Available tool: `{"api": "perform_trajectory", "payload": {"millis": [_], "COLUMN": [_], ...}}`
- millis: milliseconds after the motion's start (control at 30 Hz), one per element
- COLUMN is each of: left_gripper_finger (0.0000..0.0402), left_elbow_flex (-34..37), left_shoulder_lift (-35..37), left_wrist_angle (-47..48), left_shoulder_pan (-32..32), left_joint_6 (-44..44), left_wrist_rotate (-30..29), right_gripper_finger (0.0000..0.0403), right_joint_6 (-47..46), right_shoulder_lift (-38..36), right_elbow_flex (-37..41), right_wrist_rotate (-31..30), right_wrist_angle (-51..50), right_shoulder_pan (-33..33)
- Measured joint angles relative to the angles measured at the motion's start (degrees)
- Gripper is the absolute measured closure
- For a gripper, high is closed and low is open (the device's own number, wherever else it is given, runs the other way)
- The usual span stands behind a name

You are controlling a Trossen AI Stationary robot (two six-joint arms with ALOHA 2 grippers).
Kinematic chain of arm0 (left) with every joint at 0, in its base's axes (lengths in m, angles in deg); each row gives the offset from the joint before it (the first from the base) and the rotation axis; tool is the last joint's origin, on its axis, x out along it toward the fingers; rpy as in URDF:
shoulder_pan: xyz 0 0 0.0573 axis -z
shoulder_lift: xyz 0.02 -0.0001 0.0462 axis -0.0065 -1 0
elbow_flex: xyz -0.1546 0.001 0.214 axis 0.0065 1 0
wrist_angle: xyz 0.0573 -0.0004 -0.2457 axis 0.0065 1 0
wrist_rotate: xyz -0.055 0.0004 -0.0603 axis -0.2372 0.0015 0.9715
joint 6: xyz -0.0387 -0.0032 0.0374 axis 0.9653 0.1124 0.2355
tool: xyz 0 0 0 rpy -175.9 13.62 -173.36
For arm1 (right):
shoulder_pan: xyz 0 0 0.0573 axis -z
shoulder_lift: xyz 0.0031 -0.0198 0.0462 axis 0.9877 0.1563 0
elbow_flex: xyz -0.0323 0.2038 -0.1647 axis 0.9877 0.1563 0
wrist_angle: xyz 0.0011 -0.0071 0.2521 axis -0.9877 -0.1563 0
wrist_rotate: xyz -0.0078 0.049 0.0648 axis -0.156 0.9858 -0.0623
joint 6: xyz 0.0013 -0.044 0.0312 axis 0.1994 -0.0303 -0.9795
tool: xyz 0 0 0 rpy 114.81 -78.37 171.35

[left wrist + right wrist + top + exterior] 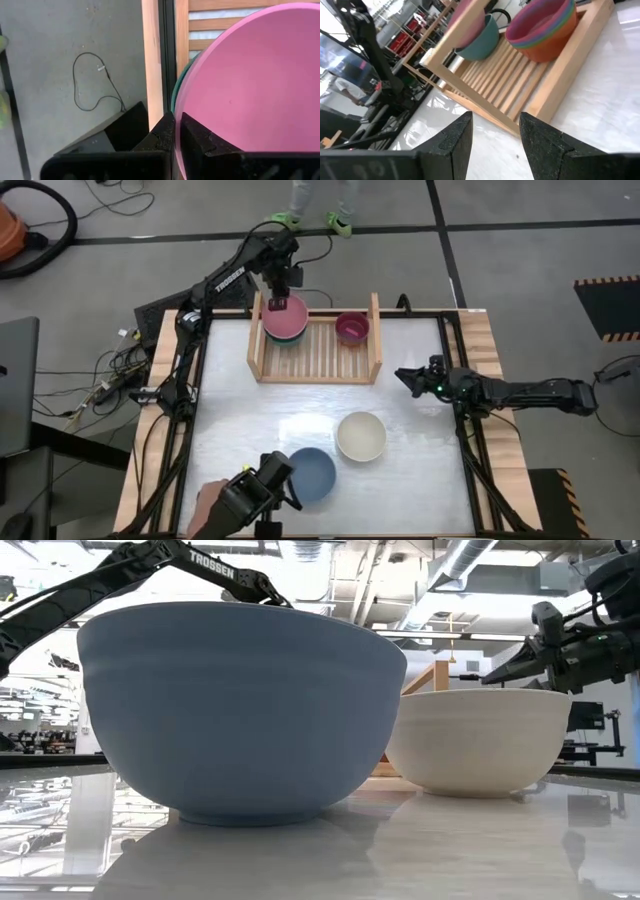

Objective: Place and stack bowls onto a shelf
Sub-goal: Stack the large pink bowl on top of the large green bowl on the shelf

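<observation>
High view: my left fingers [277, 304] pinched the pink bowl [287, 317] over the teal bowl [291, 337] in the shelf [262, 340]; releasing seemed next. Right fingers [407, 378] waited spread.

Bowls [240, 710] matt smooth plastic; shelf [316, 352] bare wood; tabletop [450, 850] glossy.

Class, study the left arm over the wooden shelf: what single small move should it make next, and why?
Probably open the left gripper and let go. It pinches the rim of the pink bowl, which already appears nested in the teal bowl on the shelf. The blue bowl and cream bowl wait on the table; the right gripper hangs open beside the shelf.
</observation>
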Motion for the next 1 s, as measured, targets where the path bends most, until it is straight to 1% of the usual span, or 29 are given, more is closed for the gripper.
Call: {"api": "perform_trajectory", "payload": {"millis": [300, 467, 1000], "left_gripper_finger": [0.0401, 0.0401, 0.0401], "left_elbow_flex": [0.5, 2.1, 2.1], "left_shoulder_lift": [0.0, 0.0, 0.0], "left_wrist_angle": [0.2, 0.5, -1.2], "left_shoulder_pan": [-1.0, -1.0, -1.0], "left_joint_6": [-0.2, -0.4, -2.1], "left_wrist_rotate": [2.4, 2.3, 3.1], "right_gripper_finger": [0.0214, 0.0214, 0.0214], "right_joint_6": [-1.2, -2.0, -2.1], "right_shoulder_lift": [2.3, 2.3, 2.3], "right_elbow_flex": [0.0, 0.0, 0.0], "right_wrist_rotate": [0.0, 0.0, 0.1], "right_wrist_angle": [0.1, 0.1, 0.2], "right_shoulder_pan": [0.0, 0.0, 0.0]}}
